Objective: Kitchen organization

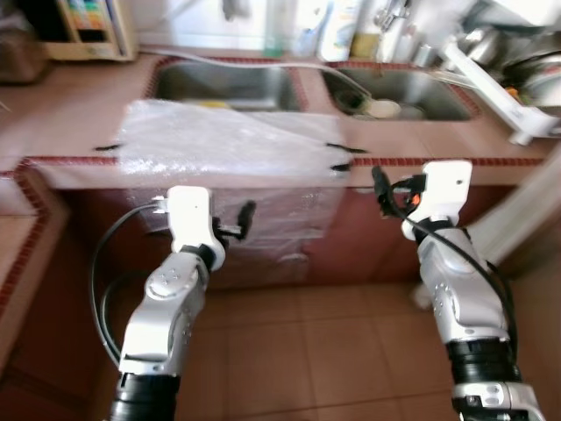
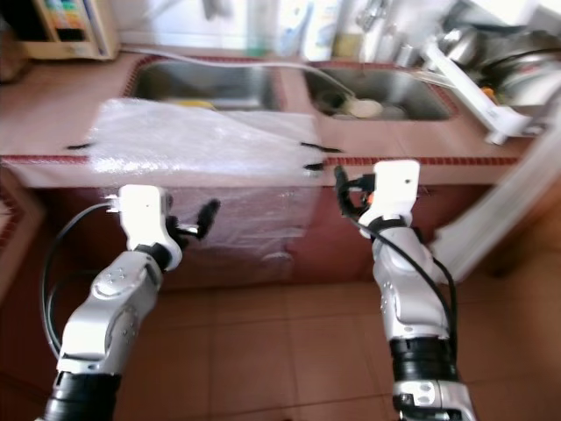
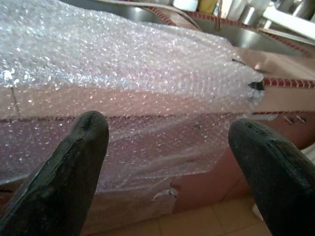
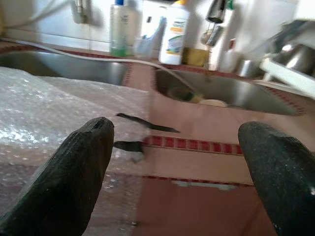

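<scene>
A sheet of bubble wrap lies on the pink counter in front of the double sink and hangs down over the cabinet front. Black tape strips hold its right corner, and another strip holds its left side. My left gripper is open, low before the hanging part of the wrap, not touching it. My right gripper is open too, just right of the wrap's taped corner and level with the counter edge. Nothing is between either pair of fingers.
Behind the wrap are a left sink and a right sink, with a white hose running across them. Bottles stand at the back wall. Pots are stacked at the far right. The floor is terracotta tile.
</scene>
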You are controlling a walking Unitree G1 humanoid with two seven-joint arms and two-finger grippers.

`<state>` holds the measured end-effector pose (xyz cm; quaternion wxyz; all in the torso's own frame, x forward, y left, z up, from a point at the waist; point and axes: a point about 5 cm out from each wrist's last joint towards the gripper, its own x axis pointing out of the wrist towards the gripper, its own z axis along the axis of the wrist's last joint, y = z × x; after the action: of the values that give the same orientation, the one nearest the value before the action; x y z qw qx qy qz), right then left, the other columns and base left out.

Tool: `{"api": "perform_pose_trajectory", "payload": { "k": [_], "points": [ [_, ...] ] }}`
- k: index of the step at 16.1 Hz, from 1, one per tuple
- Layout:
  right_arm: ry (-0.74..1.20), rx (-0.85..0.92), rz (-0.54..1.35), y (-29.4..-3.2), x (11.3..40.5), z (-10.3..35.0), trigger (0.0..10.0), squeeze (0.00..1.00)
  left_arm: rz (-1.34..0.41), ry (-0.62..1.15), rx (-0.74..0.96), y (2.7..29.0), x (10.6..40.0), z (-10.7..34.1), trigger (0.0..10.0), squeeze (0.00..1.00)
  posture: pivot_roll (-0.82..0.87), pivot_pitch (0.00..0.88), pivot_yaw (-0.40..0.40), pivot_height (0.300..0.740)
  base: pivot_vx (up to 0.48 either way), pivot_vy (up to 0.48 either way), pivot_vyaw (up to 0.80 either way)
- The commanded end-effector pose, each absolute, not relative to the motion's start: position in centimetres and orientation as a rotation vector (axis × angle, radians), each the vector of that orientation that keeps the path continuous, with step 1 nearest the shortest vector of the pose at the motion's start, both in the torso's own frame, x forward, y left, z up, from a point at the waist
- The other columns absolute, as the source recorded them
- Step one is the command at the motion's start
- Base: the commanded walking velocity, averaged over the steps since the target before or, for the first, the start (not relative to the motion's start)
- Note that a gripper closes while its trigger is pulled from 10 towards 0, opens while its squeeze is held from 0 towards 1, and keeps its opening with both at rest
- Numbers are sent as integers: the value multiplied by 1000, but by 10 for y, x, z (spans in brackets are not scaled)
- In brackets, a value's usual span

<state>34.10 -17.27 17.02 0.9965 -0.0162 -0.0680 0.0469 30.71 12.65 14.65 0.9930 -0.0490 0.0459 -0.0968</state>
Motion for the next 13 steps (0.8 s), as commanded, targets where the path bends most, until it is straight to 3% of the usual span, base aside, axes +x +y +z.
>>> {"api": "perform_pose_trajectory", "payload": {
  "k": [1, 8, 13],
  "points": [
    [-130, -39, 76, -177, 341, 170, 10000, 0, -197, 95, -99, 126, 308, 148, 10000, 0, -40, 76, -43, 740, 0, 0, -800],
    [-126, -39, 71, -178, 341, 169, 10000, 0, -198, 104, -101, 127, 309, 148, 10000, 0, -36, 75, -44, 740, 0, 0, -800],
    [-130, -39, 72, -178, 342, 170, 10000, 0, -191, 104, -99, 128, 311, 149, 10000, 0, -33, 70, -45, 740, 0, 0, 0]
  ]
}}
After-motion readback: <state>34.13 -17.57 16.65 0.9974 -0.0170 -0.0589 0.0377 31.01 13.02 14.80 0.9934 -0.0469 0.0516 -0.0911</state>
